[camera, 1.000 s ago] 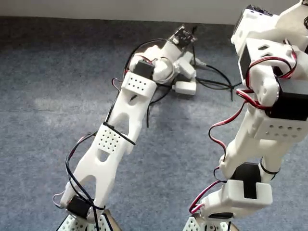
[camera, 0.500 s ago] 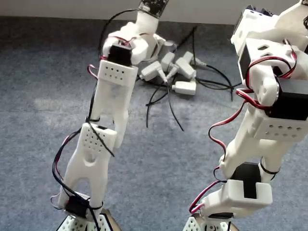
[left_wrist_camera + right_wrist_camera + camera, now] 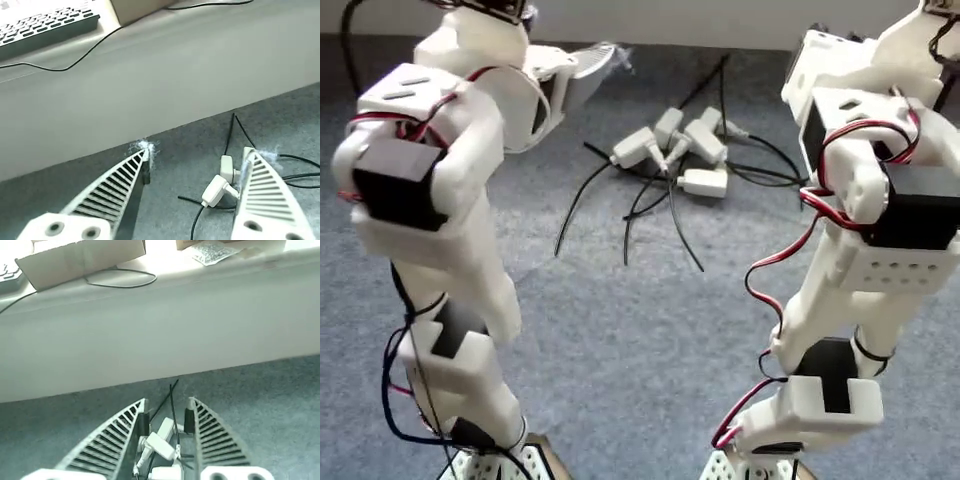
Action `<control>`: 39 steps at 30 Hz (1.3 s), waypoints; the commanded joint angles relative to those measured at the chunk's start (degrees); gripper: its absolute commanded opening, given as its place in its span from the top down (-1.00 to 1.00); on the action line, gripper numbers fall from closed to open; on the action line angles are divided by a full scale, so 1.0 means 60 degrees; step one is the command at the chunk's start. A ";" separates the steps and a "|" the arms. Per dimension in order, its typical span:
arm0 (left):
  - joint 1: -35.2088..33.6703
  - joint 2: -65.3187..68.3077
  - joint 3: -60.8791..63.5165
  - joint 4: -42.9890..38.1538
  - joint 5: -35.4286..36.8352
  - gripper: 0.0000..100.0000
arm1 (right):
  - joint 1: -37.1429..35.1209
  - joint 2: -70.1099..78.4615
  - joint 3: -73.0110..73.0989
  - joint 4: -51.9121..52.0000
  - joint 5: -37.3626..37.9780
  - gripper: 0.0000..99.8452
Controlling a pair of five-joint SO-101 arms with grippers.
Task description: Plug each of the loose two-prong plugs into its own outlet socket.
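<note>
Worktop (image 3: 620,330) is grey carpet-like fabric, with a pale wall (image 3: 700,20) strip along the top edge of the high view. The left arm (image 3: 440,200) stands tall down the left side of frame, wrist folded over at upper left. Left jaws are wide open and empty, raised above the worktop and well apart from the plugs, with lint on the fingertips (image 3: 144,148). The right arm (image 3: 880,250) is folded up on the right side, its head in the upper right corner. Right jaws are open with a narrower gap, also empty. The plug-and-socket pile (image 3: 680,150) lies top centre of the high view, between the two arms: white bodies bunched close on the worktop, none gripped. Can't tell plugs from sockets, or whether any pair is mated. Black cables (image 3: 640,210) fan out of the pile toward frame centre and off to the right. In the left wrist view, white plug (image 3: 216,189) bodies lie together on the worktop with black cables trailing. In the right wrist view, the pile sits in line with the gap between the jaws, farther off.
</note>
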 commanded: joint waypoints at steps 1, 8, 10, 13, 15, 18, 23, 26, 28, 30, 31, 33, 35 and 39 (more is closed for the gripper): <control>-0.0330 -0.2630 0.2791 0.0059 0.0733 0.42 | -0.0637 -0.0330 -0.0242 0.0857 -0.0044 0.73; 0.0344 -0.7509 0.8623 0.0015 0.1040 0.42 | -0.1033 -0.0374 0.0388 0.1048 -0.0059 0.73; 0.0374 -0.8667 0.9824 -0.0205 0.1040 0.42 | -0.1033 -0.0447 0.0623 0.1048 -0.0059 0.73; 0.0330 -1.0103 1.1963 -0.0923 0.1040 0.42 | -0.1062 -0.1004 0.1927 0.1048 -0.0059 0.73; 0.0315 -1.0908 1.3575 -0.1275 0.1026 0.42 | -0.1209 -0.1634 0.3158 0.1048 -0.0088 0.73; 0.0315 -1.2095 1.5949 -0.2227 0.1026 0.42 | -0.1443 -0.2791 0.5282 0.1048 -0.0059 0.73; 0.0315 -1.4322 2.0344 -0.4264 0.0996 0.42 | -0.1443 -0.4769 0.9004 0.0374 -0.0044 0.73; 0.0315 -1.5905 2.2835 -0.5582 0.0982 0.42 | -0.1443 -0.5912 1.1495 -0.0711 -0.0044 0.73; 0.0330 -1.6974 2.4154 -0.6300 0.0967 0.42 | -0.1443 -0.6615 1.3136 -0.1707 -0.0044 0.73; 0.0330 -1.8073 2.5355 -0.6799 0.0542 0.42 | -0.1443 -0.7333 1.4850 -0.2806 -0.0044 0.73; 0.0330 -1.8586 2.5941 -0.6901 0.0147 0.42 | -0.1443 -0.7685 1.5700 -0.3348 -0.0029 0.73; 0.0374 -1.9495 2.7084 -0.6916 -0.0337 0.42 | -0.1443 -0.8286 1.7253 -0.4271 0.0059 0.73; 0.0330 -1.9978 2.7993 -0.6916 -0.0366 0.42 | -0.1443 -0.8711 1.8601 -0.5018 0.0630 0.73; 0.0330 -1.9656 2.8842 -0.7033 -0.0264 0.42 | -0.1707 -0.9077 2.0623 -0.6381 0.1363 0.73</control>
